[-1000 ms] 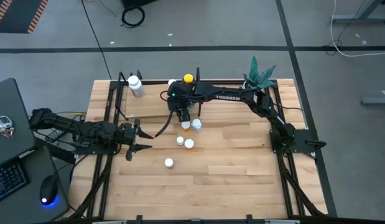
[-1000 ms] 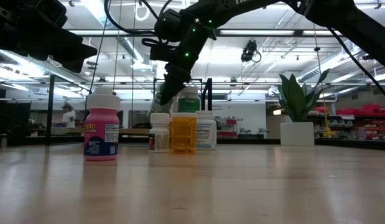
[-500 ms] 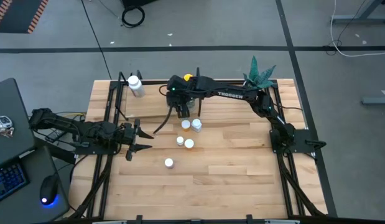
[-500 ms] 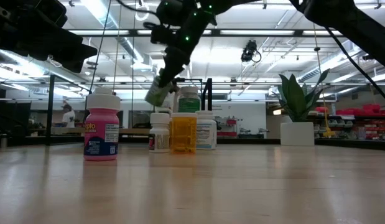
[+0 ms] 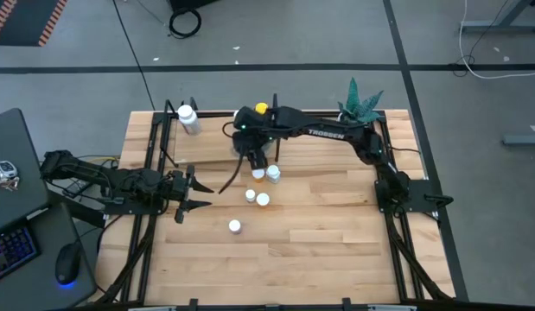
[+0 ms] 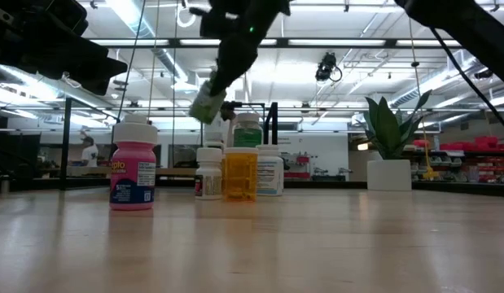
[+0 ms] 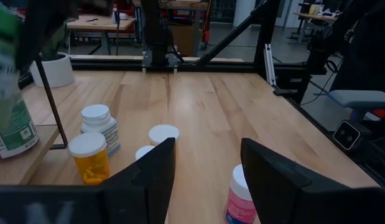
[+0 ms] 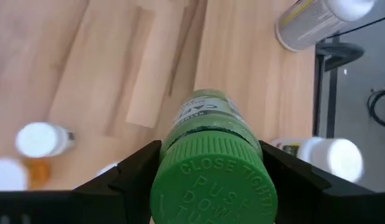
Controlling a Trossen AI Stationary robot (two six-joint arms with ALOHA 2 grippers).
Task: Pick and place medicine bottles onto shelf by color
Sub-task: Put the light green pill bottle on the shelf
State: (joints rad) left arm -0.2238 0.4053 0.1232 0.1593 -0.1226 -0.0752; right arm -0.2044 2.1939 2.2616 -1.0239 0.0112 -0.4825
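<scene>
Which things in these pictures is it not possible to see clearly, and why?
- Green bottle label: right wrist view, hidden behind its own cap; low view, blurred.
- Shelf back part: high view, covered by the right arm.
- Pink bottle: left wrist view, cut by the bottom edge.
- Bottle labels: high view, too small.

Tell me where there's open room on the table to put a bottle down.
The right half of the table, beyond the white-capped bottles, is bare, as is the near edge. It is crowded by the shelf, where the right end effector carries the green bottle.
</scene>
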